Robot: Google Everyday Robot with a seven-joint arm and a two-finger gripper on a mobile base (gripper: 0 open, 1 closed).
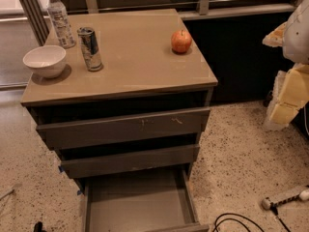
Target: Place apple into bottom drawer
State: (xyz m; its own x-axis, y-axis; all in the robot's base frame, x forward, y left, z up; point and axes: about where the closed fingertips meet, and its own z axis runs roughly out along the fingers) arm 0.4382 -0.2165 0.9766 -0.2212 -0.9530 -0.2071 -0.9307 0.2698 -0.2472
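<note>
- The gripper (288,93) sat at the right rim of my view, well off the desk's right edge. It showed only as blurred white and pale yellow shapes cut by the frame, and I could not tell how its jaws stood.
- The apple (181,41) rested upright on the desk (140,52), near the right edge and toward the back right corner, touching nothing else.
- The bottom drawer (137,202) stood pulled out below the desk's front edge with its flat floor showing. Its front was cut off by the lower rim of my view.
- The middle drawer (130,161) and the scratched top drawer (123,128) each stood slightly out, their insides dark and hidden.
- A white bowl (44,61) sat at the front left corner, with a can (90,49) just beside it.
- A water bottle (60,17) stood at the back left corner.
- A dark cable (236,222) lay on the floor, partly cut off.
</note>
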